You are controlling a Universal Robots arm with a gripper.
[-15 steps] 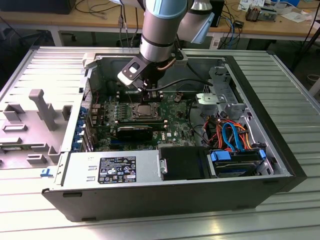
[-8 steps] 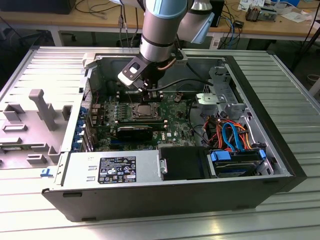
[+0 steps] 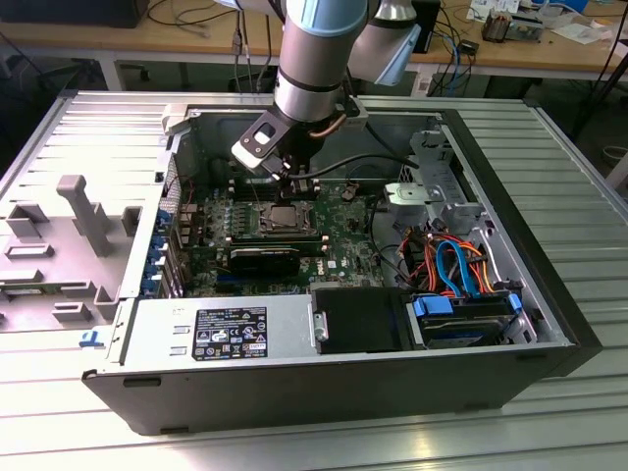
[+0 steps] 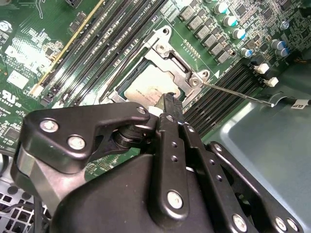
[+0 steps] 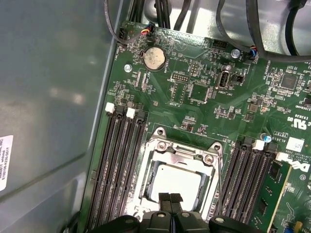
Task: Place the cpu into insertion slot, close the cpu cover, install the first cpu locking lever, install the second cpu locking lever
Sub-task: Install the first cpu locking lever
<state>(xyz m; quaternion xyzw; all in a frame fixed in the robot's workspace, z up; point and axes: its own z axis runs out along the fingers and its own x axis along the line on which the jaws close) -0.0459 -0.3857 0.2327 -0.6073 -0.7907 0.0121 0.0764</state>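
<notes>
- Exterior view: the hand (image 3: 290,183) hangs low inside the open computer case (image 3: 549,294), just above the insertion slot (image 3: 286,218).
- Second wrist view: its fingers are pressed together and grip nothing, tips at the edge of the cpu (image 4: 145,92).
- First wrist view: the cpu cover (image 5: 182,151) lies flat, framing the seated cpu.

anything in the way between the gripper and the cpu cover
Nothing visible. In the first wrist view the gripper, fingers shut, is right at the edge of the cover, with the chip showing through its window and no cable or part between them.
</notes>
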